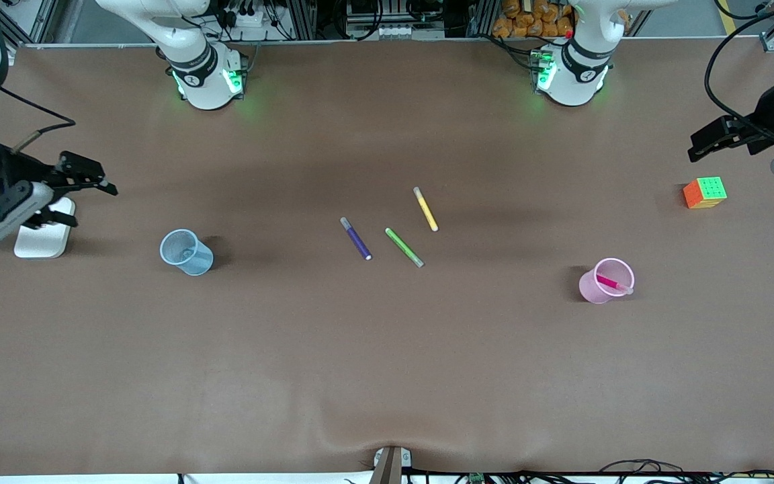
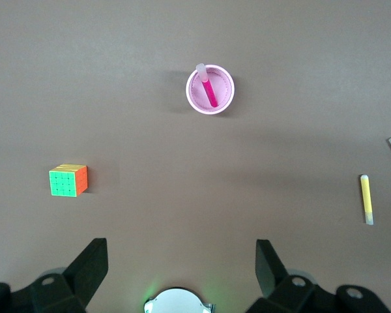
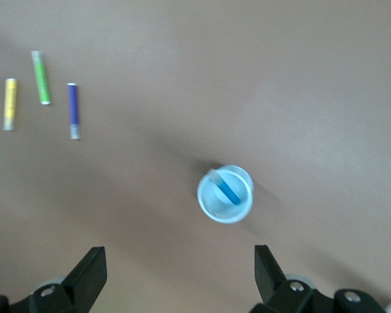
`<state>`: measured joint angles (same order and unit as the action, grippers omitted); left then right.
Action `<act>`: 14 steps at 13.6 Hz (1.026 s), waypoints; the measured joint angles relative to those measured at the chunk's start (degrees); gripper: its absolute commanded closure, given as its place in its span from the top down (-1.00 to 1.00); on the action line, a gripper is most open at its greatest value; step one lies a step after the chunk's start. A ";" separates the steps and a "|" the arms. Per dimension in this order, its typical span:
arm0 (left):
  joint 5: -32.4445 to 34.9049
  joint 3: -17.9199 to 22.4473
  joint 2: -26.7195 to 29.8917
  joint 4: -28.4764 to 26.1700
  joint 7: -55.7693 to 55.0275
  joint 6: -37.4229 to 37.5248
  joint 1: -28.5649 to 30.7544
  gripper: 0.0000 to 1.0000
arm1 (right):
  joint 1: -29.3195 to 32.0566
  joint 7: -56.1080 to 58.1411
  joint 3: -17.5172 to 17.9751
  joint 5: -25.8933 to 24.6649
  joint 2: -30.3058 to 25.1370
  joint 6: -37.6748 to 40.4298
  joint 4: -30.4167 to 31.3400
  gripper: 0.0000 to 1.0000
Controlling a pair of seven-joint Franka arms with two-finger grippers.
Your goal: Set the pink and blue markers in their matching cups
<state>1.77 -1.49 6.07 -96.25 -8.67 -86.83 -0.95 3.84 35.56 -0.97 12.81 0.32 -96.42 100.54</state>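
One blue marker [image 3: 229, 190] (right wrist view only) inside blue cup [image 3: 225, 194].

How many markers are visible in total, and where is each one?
5. Purple marker, green marker and yellow marker lie mid-table; pink marker stands in the pink cup; blue marker in the blue cup.

We take this for a robotics lab: two arm bases [image 1: 209, 81] with green lights stand bolted along the edge of a brown-covered table [image 1: 387, 376], with aluminium framing [image 1: 293, 17], power strips and tangled cables [image 1: 252, 17] just above those bases in the front view.
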 measured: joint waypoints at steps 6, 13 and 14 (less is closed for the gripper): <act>0.00 -0.11 3.22 -2.68 0.21 -0.78 -0.02 1.00 | 0.71 -13.68 -0.39 -6.22 -5.08 0.50 -0.24 1.00; 0.00 -0.05 3.12 -0.91 0.22 -1.19 -0.01 1.00 | -0.48 -27.86 -0.42 -7.25 -6.55 5.83 -1.14 1.00; 0.00 -0.08 2.86 -0.58 0.22 -1.03 -0.03 1.00 | -0.79 -30.52 -0.45 -7.26 -6.55 7.36 -2.58 1.00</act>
<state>1.77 -1.57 8.93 -96.83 -8.45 -87.86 -0.97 3.04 5.04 -1.42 5.55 -6.24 -89.06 97.96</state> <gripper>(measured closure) 0.000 0.000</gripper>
